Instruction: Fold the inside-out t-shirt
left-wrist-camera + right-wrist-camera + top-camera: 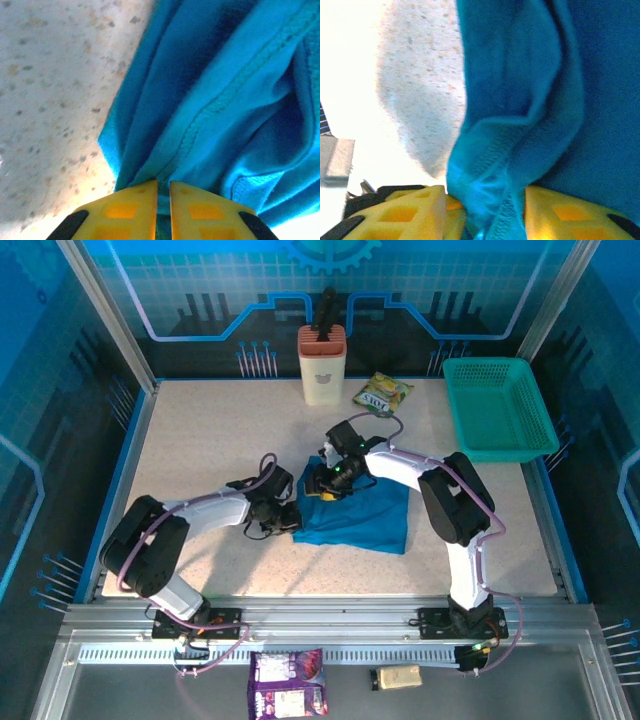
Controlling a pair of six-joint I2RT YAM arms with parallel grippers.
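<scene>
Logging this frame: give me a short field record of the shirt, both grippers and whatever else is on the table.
t-shirt: blue, lying rumpled mid-table
left gripper: shut on the t-shirt's left edge
right gripper: part open around a bunched fold at its far left corner
basket: teal, far right corner
snack packet: far edge, beside the beige holder

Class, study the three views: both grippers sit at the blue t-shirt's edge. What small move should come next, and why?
Probably close the right gripper, then lift both grippers slightly and ease them apart. The left gripper is shut on a seamed fold of the t-shirt, the right gripper is part open around a bunched hem, and the shirt lies crumpled on the table, so tensioning that edge should flatten it.
</scene>
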